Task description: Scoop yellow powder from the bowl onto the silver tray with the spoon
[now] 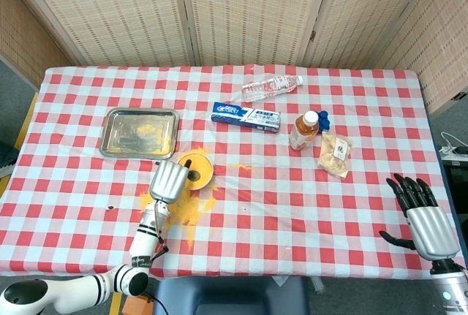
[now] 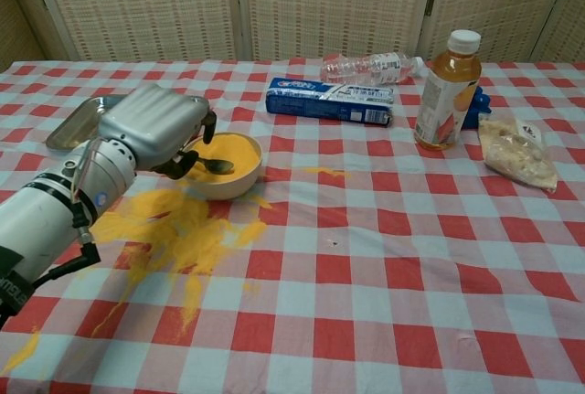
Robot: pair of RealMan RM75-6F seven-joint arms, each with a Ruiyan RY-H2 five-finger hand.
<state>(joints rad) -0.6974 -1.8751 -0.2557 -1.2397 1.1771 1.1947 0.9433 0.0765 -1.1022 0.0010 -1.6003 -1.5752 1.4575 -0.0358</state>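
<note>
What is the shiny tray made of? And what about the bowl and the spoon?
The tray looks like metal, maybe steel: silvery, with a mirror-like shine and a rolled rim. The bowl seems to be ceramic or plastic; its cream wall is smooth and matte, so I can't say which. The spoon, held by the left hand, looks like dark glossy metal, though the view is small.

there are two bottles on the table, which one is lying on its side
The clear plastic bottle near the table's far edge lies on its side. The other, the orange drink bottle with a white cap, stands upright.
</note>
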